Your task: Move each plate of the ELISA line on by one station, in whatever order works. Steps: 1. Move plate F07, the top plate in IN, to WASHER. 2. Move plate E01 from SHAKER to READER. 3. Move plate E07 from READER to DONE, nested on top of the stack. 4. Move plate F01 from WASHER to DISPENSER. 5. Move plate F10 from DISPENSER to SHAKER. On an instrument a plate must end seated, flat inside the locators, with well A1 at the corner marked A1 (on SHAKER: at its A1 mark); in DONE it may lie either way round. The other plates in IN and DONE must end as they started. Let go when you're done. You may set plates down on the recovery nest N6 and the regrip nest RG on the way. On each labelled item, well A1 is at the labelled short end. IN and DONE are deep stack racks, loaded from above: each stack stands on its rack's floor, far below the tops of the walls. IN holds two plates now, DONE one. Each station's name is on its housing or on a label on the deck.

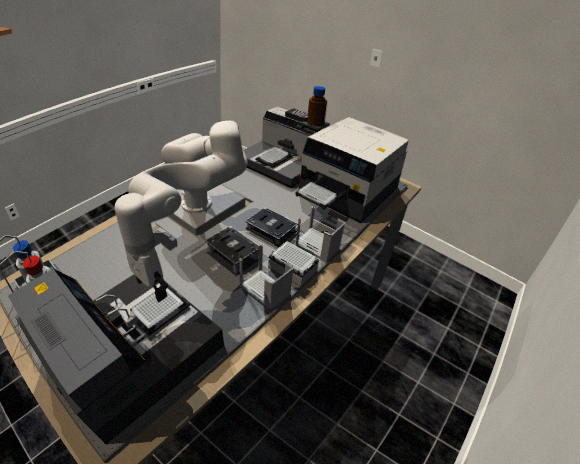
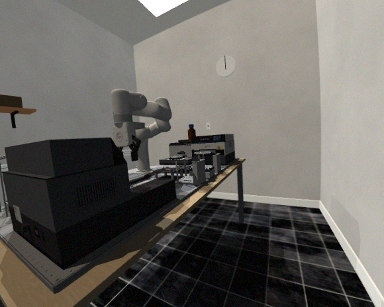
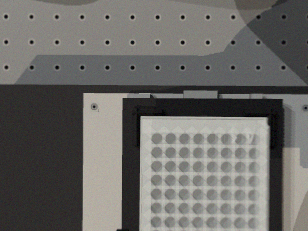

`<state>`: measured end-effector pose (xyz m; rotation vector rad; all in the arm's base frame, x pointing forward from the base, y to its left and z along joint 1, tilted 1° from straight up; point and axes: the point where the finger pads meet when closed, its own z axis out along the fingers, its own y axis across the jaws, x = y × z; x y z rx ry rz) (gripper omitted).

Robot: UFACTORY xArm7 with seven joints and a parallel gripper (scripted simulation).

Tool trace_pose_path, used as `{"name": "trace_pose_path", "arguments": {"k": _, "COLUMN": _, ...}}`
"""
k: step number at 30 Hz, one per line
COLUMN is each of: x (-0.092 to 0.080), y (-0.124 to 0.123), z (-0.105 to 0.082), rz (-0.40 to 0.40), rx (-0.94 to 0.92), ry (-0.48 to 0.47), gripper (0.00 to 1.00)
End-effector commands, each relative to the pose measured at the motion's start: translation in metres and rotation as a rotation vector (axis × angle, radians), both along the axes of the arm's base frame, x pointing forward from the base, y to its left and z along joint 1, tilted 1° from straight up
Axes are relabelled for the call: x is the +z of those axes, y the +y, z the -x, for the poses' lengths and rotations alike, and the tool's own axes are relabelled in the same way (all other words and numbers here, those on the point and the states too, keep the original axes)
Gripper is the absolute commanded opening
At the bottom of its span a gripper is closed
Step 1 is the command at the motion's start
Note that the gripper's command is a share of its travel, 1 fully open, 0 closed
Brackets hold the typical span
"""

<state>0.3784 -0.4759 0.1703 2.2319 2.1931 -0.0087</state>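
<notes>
My gripper is open and empty. It hangs a little above a white well plate that lies flat in the black nest of the large dark instrument at the front left. The wrist view shows that plate from above inside its black frame; my fingers are out of that view. Other white plates lie on the tray of the white instrument, on the grey instrument at the back and on a low unit by the front edge. The labels are too small to read.
Two walled stack racks stand by the front edge, each showing a plate. Two black empty nests sit mid-deck. A brown bottle stands at the back. In the exterior view the gripper hangs beside the dark housing.
</notes>
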Motion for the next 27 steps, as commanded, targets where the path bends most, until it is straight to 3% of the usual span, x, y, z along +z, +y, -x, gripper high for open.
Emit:
{"name": "trace_pose_path", "arguments": {"k": 1, "x": 0.008, "y": -0.001, "z": 0.0, "rz": 0.004, "rx": 0.0, "ry": -0.002, "gripper": 1.0}}
{"name": "trace_pose_path", "arguments": {"k": 27, "x": 0.037, "y": 0.0, "z": 0.0, "rz": 0.004, "rx": 0.0, "ry": -0.002, "gripper": 1.0}}
